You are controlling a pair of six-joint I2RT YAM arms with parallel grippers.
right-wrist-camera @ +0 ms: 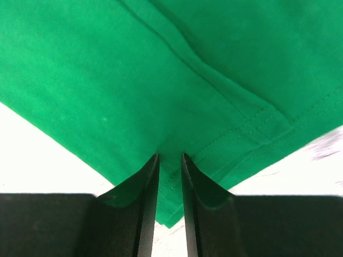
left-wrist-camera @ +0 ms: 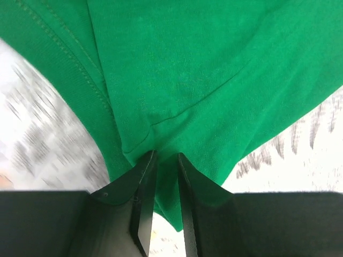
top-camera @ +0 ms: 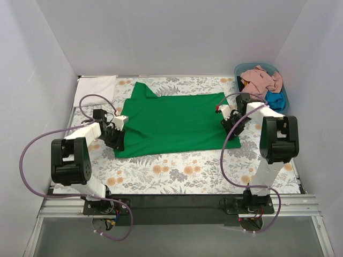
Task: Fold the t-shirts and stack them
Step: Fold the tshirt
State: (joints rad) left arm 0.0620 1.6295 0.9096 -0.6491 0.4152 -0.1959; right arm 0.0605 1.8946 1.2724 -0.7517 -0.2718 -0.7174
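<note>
The green t-shirt [top-camera: 174, 123] lies spread on the floral table covering [top-camera: 177, 174], its long axis running left to right between the arms — one end at each gripper. The left gripper [top-camera: 118, 138] is part open at its left edge, and the right gripper [top-camera: 231, 122] is part open at the right edge. Each arm is therefore placed to carry its own end across the short axis.

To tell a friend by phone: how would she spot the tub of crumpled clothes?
Look at the floral table covering and follow it to its far right corner. There sits a blue plastic tub heaped with salmon-pink cloth and blue cloth. It is the only container; the green t-shirt lies spread mid-table.
</note>
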